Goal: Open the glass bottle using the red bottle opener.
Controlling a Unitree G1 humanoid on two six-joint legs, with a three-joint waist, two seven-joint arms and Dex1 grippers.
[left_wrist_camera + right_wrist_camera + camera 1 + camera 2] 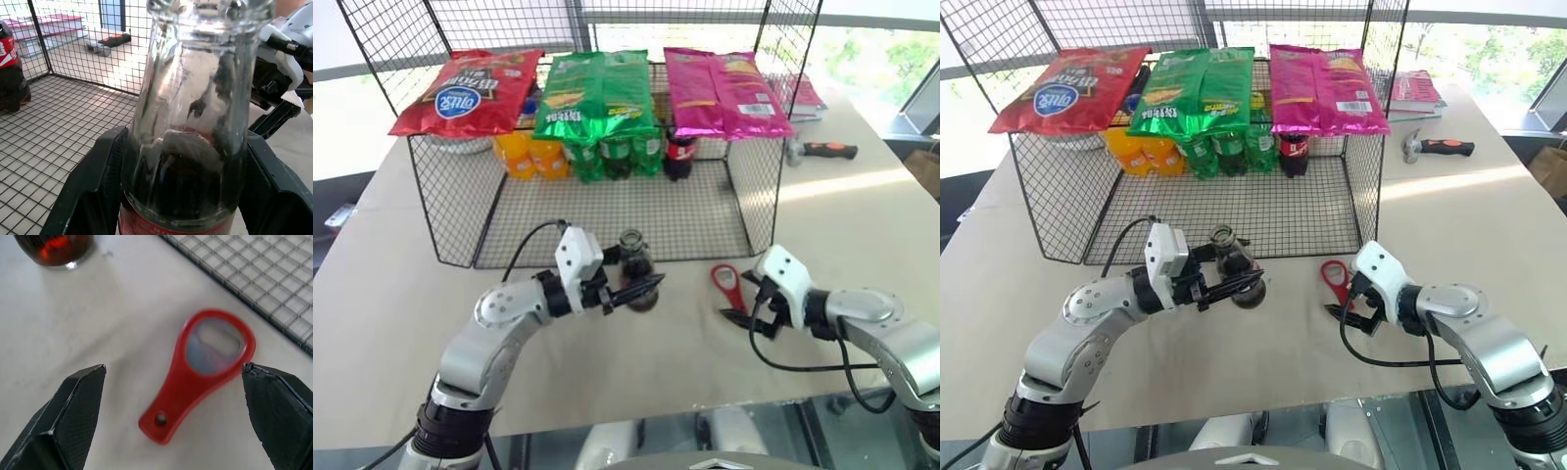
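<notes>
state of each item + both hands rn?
glass bottle: upright, cap off, clamped in left hand
red bottle opener: flat on the table, not held
right hand: open, above the opener
hammer: lying on the table

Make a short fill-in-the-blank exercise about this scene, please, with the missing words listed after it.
1. The left end effector is closed around the ____ bottle.
2. The red bottle opener lies flat on the ____, released.
3. The right end effector above the opener has its jaws ____.
4. The hammer lies ____ the wire cage.

Missing words: glass; table; open; outside
</notes>
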